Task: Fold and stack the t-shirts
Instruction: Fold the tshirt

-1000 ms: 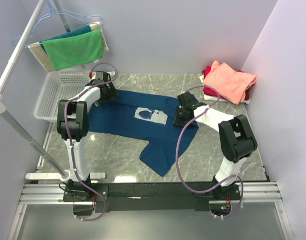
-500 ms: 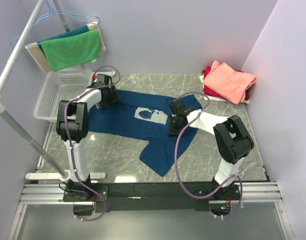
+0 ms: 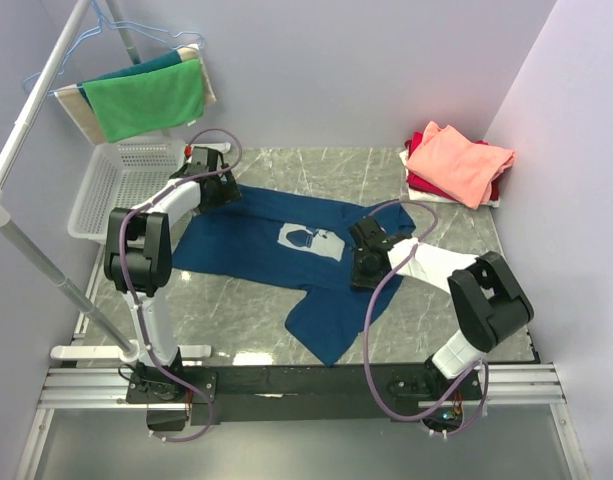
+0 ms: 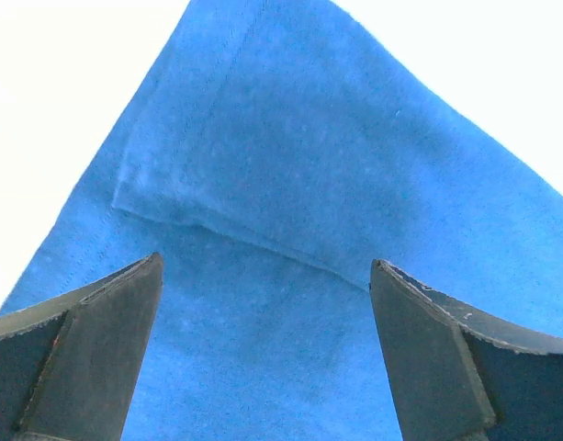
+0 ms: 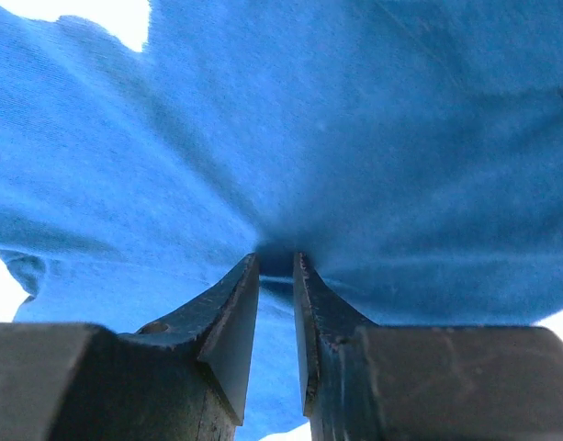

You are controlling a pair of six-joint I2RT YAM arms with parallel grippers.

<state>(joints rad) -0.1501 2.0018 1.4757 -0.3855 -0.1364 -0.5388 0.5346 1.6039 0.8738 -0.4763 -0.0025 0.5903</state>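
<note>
The overhead camera sat above and behind both arms. It looked down and forward across the whole table (image 3: 236, 310), with the arm bases along its lower edge and the walls at its borders. The left wrist camera looked out between the widely spread fingers of the left tool (image 4: 264, 266). It was so near the navy t-shirt (image 4: 290, 184) that cloth nearly filled the frame, and the surface beyond was washed out white. The right wrist camera faced along the right tool (image 5: 275, 259), whose fingers pinched a fold, and sat equally near. All three views shared that shirt; the overhead one also took in both tools.
</note>
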